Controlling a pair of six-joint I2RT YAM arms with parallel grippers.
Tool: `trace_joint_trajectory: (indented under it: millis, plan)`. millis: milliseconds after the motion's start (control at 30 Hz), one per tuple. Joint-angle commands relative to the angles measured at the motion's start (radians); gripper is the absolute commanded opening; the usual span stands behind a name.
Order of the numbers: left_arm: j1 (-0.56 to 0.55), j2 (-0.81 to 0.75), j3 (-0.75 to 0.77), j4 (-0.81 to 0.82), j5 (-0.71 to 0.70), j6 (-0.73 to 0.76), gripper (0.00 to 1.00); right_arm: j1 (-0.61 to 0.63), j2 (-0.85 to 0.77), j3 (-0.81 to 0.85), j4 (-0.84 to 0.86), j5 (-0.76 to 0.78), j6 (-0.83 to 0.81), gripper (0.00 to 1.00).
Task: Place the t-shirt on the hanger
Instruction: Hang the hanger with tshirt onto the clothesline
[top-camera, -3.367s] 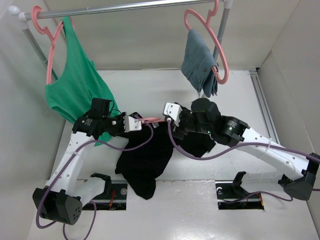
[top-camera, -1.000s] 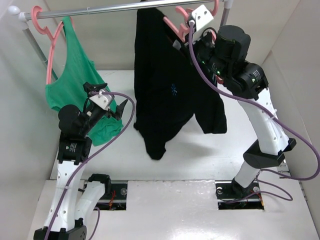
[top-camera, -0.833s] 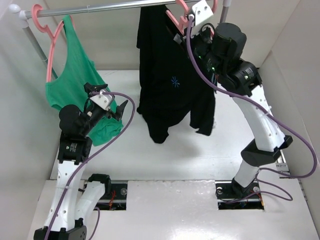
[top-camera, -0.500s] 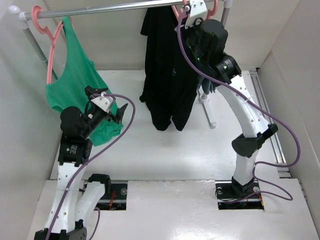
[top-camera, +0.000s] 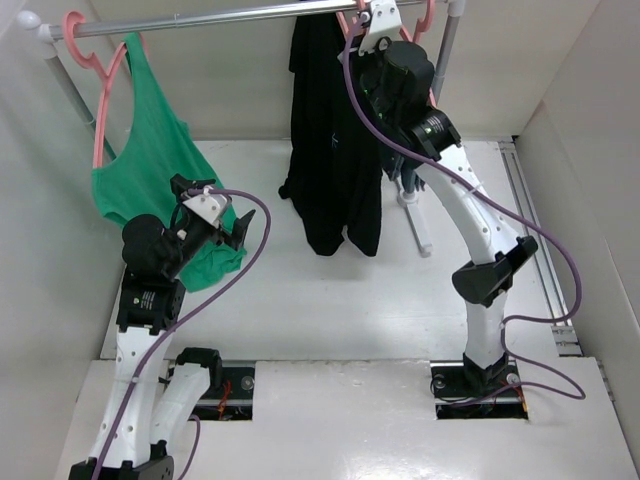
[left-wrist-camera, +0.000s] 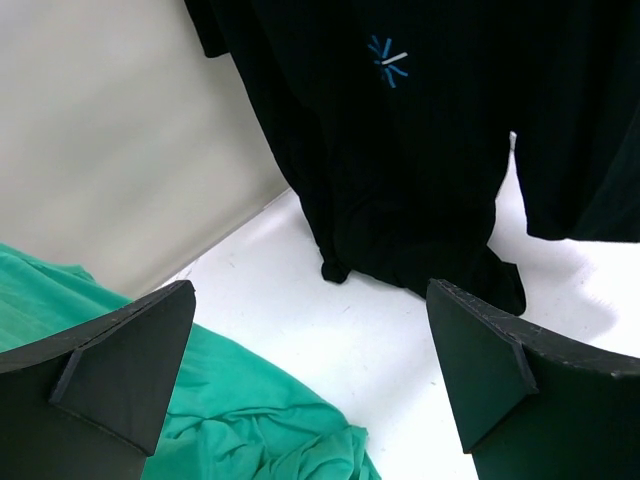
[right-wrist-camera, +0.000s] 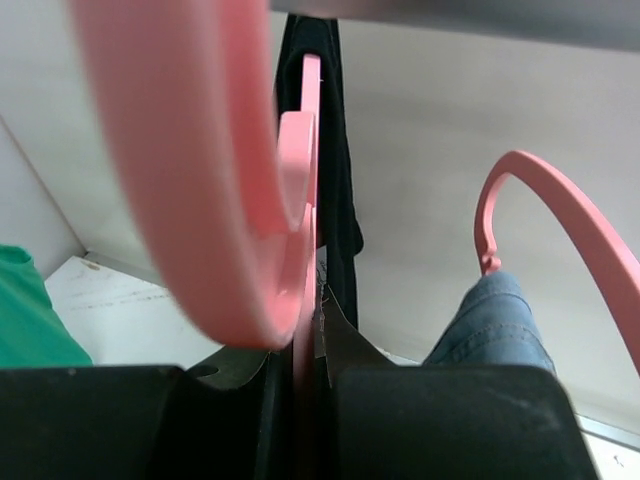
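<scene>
The black t-shirt (top-camera: 335, 140) hangs edge-on below the rail, draped on the pink hanger (right-wrist-camera: 215, 200), its hem close above the table. My right gripper (top-camera: 362, 28) is up at the rail, shut on the hanger's stem just under the hook (right-wrist-camera: 305, 350). The hook curls large and blurred right in front of the right wrist camera. My left gripper (top-camera: 218, 215) stands open low on the left, apart from the shirt. In its wrist view the wide-spread fingers (left-wrist-camera: 110, 370) are well below the shirt's blue chest logo (left-wrist-camera: 390, 62), with nothing between them.
A metal rail (top-camera: 200, 17) spans the back. A green tank top (top-camera: 150, 170) hangs on another pink hanger (top-camera: 100, 90) at the left, its hem under my left gripper. A third pink hanger (right-wrist-camera: 560, 200) with grey-blue cloth (right-wrist-camera: 490, 335) hangs right of the shirt. White walls enclose the table.
My right arm has carried the hanger and t-shirt back and up to the rail; the shirt has turned from broadside to edge-on. The left arm has risen and opened its gripper.
</scene>
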Motion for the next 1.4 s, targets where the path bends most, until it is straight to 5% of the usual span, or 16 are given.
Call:
trace_joint_trajectory:
  millis: [0,200,267,300,333,533,833,1000,1100,1367]
  plan:
    - [0.002,-0.020,-0.004,0.025,-0.003,0.003,1.00,-0.005,-0.019,-0.019,0.078,0.005,0.024,0.00]
    - [0.002,-0.020,-0.013,0.025,-0.003,0.003,1.00,-0.005,-0.052,-0.056,0.068,0.005,0.024,0.00]
    - [0.002,-0.020,-0.013,0.025,-0.003,0.003,1.00,-0.005,-0.098,-0.110,0.068,-0.005,0.024,0.15]
    - [0.002,-0.020,-0.013,0.025,-0.003,0.003,1.00,0.005,-0.119,-0.139,0.068,-0.005,0.015,0.37]
    - [0.002,-0.020,-0.013,0.025,-0.003,0.003,1.00,0.017,-0.168,-0.171,0.083,-0.005,0.006,0.44]
    - [0.002,-0.029,-0.047,0.016,0.018,-0.007,1.00,0.087,-0.346,-0.417,0.134,0.085,-0.101,0.70]
    - [0.002,-0.029,-0.087,0.016,0.037,-0.046,1.00,0.215,-0.525,-0.553,0.143,0.218,-0.285,0.80]
    - [0.002,-0.061,-0.193,0.016,-0.026,-0.130,1.00,0.255,-0.625,-0.691,0.120,0.119,-0.339,0.91]
    - [0.002,-0.092,-0.303,0.035,-0.096,-0.187,1.00,0.267,-0.719,-0.897,0.134,-0.003,-0.339,1.00]
    - [0.002,-0.234,-0.501,0.185,-0.232,-0.207,1.00,0.295,-0.834,-1.332,0.131,-0.105,-0.121,1.00]
